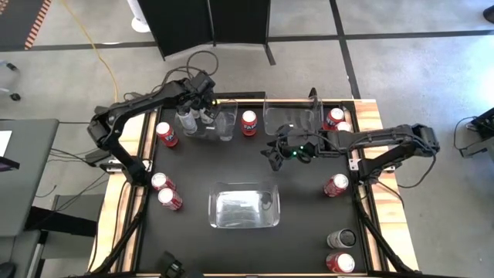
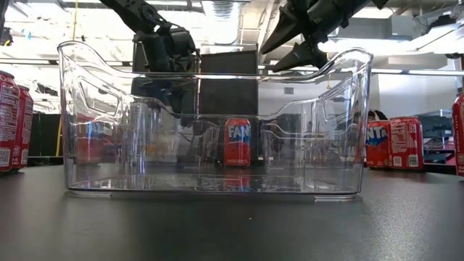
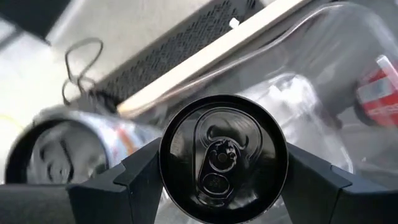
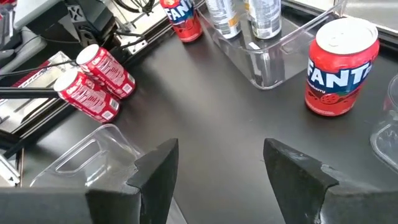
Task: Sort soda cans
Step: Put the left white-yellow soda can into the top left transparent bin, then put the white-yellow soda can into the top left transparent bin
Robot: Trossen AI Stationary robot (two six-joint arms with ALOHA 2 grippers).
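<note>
Left end effector (image 3: 221, 180) gripping silver can (image 3: 222, 158) by sidewall over far bin (image 1: 207, 122); rigid, light, slick. Right end effector (image 4: 221, 165) hovering open, empty.

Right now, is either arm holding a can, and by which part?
The left gripper holds a silver can by its sides just below the top, over the far bin. The right gripper is open, empty.

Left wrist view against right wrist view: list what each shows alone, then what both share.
Left wrist only: a silver can, top toward the camera, between the left claw fingers. Right wrist only: the right claw, open and empty above the black table, and two red cans standing upright. Shared: the clear bin at the table's far edge.
</note>
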